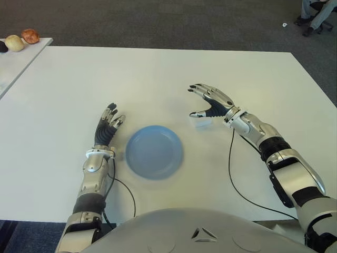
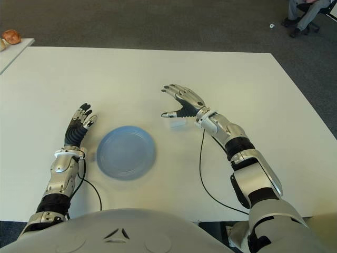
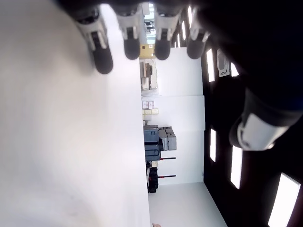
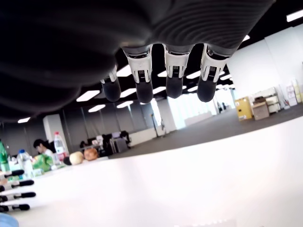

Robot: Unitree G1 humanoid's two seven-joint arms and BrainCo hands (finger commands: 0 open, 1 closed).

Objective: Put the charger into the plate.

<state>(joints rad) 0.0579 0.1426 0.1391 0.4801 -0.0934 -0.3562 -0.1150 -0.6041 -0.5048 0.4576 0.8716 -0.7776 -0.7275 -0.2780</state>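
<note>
White desk (image 1: 158,74): spread right robot hand (image 1: 206,103) hovering over charger (image 1: 201,122) beside blue plate (image 1: 154,151); mistimed closing risks nudging it away. Left robot hand (image 1: 108,126) idling open.

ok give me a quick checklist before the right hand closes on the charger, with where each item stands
1. Right hand open over the charger: ok, fingers spread, nothing held.
2. Thumb and fingers on either side of the charger: not yet, most of it shows just below the thumb.
3. Charger lying free on the table, apart from the plate: ok.
4. Plate bare and ready to receive: ok.
5. Left hand clear of the path: ok, it shows open just left of the plate.
6. Nothing on the table between charger and plate: ok.
</note>
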